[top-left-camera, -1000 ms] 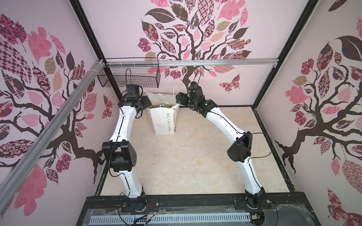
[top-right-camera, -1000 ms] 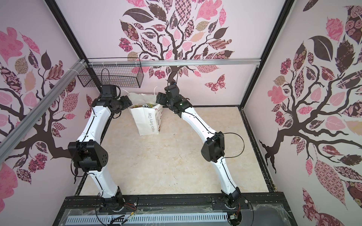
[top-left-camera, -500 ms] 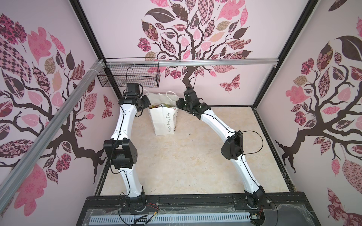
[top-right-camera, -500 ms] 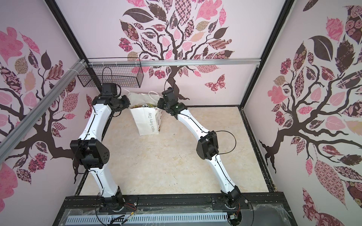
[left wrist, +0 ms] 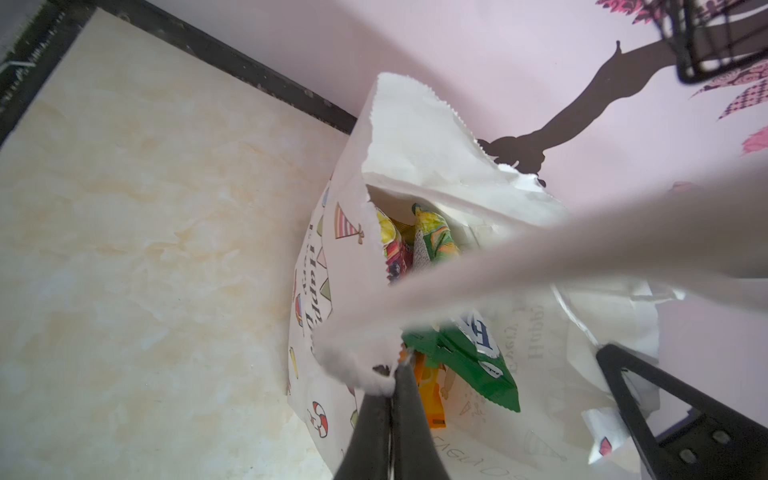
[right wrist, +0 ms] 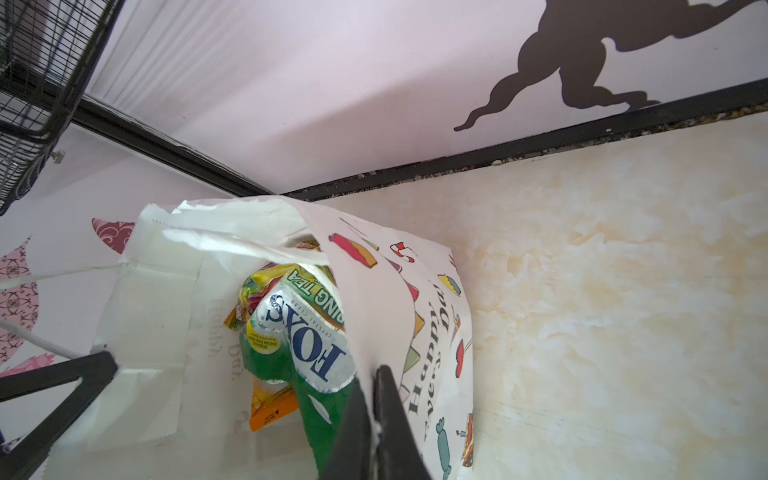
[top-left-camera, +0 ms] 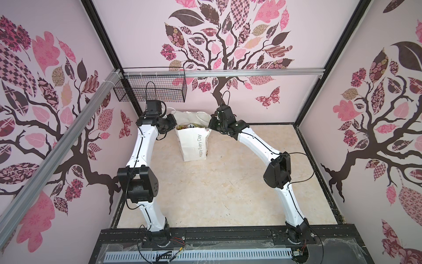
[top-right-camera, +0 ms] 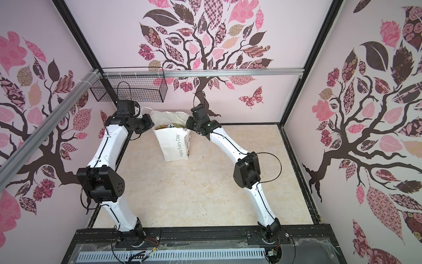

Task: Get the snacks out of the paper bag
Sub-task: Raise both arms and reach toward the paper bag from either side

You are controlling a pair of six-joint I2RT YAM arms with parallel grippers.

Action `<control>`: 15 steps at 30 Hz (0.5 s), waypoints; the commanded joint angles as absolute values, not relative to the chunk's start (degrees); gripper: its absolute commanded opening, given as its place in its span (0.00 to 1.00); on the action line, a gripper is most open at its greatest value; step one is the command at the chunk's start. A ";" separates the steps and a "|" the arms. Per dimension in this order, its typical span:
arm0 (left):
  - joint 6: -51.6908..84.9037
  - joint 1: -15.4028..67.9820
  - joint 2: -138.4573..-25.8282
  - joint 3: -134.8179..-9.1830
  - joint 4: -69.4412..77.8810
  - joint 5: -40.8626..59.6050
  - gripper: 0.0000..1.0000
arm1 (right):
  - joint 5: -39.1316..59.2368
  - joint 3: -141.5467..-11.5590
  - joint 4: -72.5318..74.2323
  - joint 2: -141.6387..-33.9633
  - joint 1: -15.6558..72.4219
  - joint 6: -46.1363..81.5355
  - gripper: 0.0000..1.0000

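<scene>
While the paper bag [top-left-camera: 194, 146] stands near the counter's [top-left-camera: 228, 194] far edge with snacks [right wrist: 307, 353] inside, the left jaws and the right jaws each pinch its rim.

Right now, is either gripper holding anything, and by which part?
Both are shut on the paper bag. The left gripper pinches its top rim on one side, and the right gripper pinches the rim on the opposite side. The snacks inside are not gripped.

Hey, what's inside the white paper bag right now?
Inside the paper bag: a green FOX'S packet on top, an orange packet partly under it, and yellow-green packets alongside. Whatever lies deeper, and the bag's bottom, is covered.
</scene>
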State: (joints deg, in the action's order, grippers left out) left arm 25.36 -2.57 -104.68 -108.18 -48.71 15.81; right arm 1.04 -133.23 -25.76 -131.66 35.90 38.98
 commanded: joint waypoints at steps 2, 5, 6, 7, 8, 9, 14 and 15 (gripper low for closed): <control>26.34 0.26 -99.78 -103.85 -47.14 20.92 0.00 | 3.59 -127.71 -23.78 -120.13 36.13 38.56 0.02; 27.10 2.61 -96.39 -99.73 -45.65 21.49 0.00 | 3.86 -119.30 -20.93 -113.90 36.12 38.16 0.02; 27.61 3.36 -95.06 -98.12 -44.89 21.62 0.00 | 3.71 -116.22 -19.91 -111.58 36.12 37.85 0.02; 28.14 4.16 -93.89 -96.57 -44.17 21.75 0.00 | 3.48 -113.38 -19.00 -109.48 36.10 37.50 0.02; 28.83 4.94 -92.64 -94.69 -43.25 22.11 0.00 | 3.12 -110.00 -17.97 -106.95 36.03 37.08 0.02; 29.65 5.68 -91.28 -92.76 -42.27 22.72 0.00 | 2.79 -106.63 -16.96 -104.41 35.95 36.73 0.02; 32.19 10.76 -85.30 -85.90 -39.95 23.32 0.00 | 4.10 -91.73 -13.66 -93.32 34.47 37.35 0.02; 32.40 11.91 -83.99 -84.38 -39.14 23.30 0.00 | 4.60 -89.15 -13.61 -91.14 33.90 37.37 0.02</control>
State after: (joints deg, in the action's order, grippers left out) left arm 30.46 9.28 -87.77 -87.88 -44.60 20.73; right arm 2.00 -92.05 -19.75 -99.90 34.87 37.10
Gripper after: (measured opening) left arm 0.046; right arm 0.058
